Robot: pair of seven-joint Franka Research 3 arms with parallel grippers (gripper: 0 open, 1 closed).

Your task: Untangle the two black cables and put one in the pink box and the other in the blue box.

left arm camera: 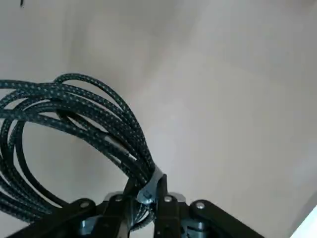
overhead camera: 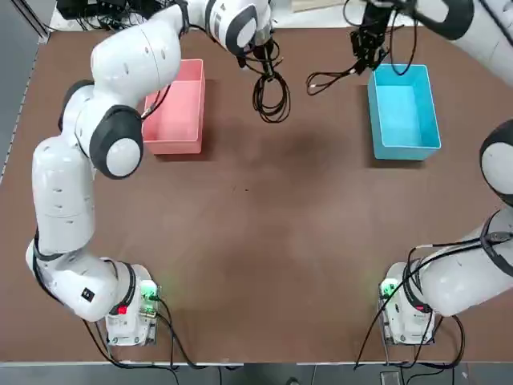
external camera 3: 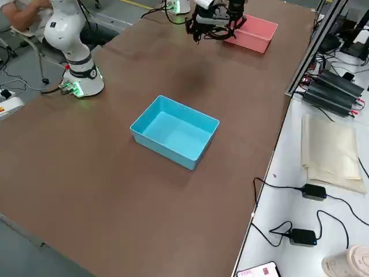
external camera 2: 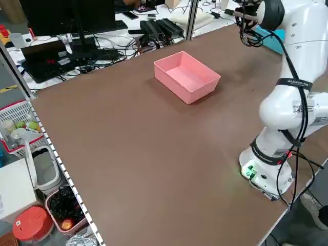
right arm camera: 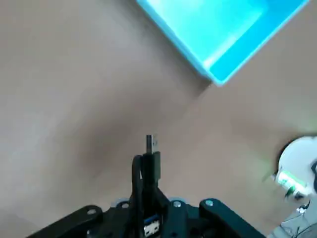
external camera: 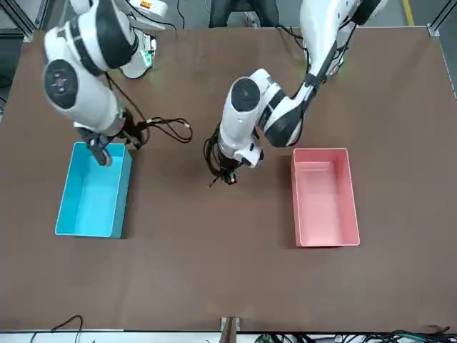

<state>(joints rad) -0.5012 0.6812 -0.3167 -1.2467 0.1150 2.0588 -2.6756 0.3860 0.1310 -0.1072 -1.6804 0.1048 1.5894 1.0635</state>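
Coiled cable [left arm camera: 106, 131] tight in left pincer [left arm camera: 147, 192] over table [overhead camera: 256, 241], second cable [right arm camera: 136, 173] in right pincer [right arm camera: 148, 191] near blue box [overhead camera: 407, 152].

I am in a robotics lab, or a workroom of that kind, and not in a home. I am one of two white robot arms [overhead camera: 64, 192] mounted at the same edge of a wide brown table [overhead camera: 256, 241], and black wires run along both of us. Past the far edge stands a white desk [external camera 3: 288, 138], and on it I see black adapters [external camera 3: 302, 237], a phone [external camera 3: 259, 270] and many tangled wires. A dark monitor [external camera 2: 72, 18] and a keyboard [external camera 2: 119, 25] are also there, as for computer work. Metal frame posts [external camera 2: 192, 19] rise near the table. Beside it are a basket [external camera 2: 23, 125] and other containers with mixed objects. A person [external camera 3: 26, 14] sits in the room on a chair.
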